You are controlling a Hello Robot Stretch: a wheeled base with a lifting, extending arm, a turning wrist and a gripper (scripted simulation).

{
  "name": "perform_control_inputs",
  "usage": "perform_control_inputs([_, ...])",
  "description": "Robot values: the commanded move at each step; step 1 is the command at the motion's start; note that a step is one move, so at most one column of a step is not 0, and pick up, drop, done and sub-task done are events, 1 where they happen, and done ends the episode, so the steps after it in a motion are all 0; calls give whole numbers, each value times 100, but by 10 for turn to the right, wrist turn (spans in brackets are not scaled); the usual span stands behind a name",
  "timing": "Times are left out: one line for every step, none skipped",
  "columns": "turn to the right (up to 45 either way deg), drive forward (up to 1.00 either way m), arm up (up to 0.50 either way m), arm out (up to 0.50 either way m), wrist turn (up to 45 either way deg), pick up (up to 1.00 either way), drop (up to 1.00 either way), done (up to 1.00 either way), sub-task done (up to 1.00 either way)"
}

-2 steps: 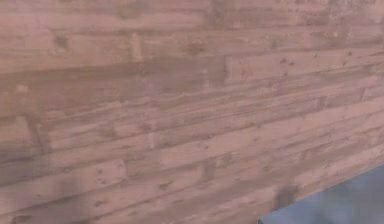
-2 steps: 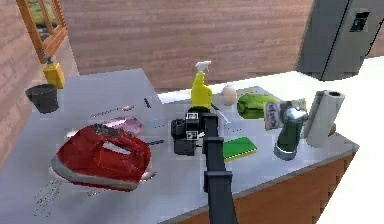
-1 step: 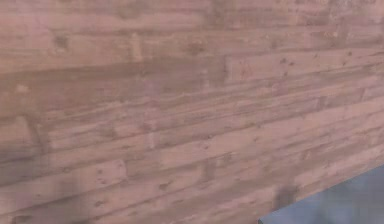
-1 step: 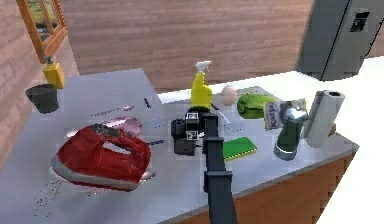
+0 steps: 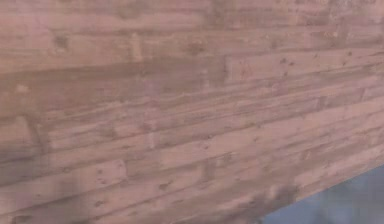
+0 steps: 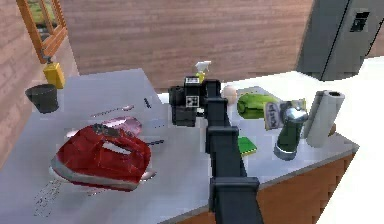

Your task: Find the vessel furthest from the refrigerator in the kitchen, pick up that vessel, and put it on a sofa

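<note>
Countertop (image 6: 105, 88): grey, cluttered.
Vessel (image 6: 42, 97): dark pot, upper left; probably rigid and light; take the rim.
Gripper (image 6: 178, 105): mid-frame; cannot tell whether it holds anything.

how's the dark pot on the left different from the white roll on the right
The dark pot is short and dark grey; the white roll is tall and white. The pot stands far from the refrigerator, the roll nearer it. Both stand upright on the counter.
</note>
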Motion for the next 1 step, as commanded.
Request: perform_control_inputs([0, 0, 6, 0, 0, 0, 0, 0, 0])
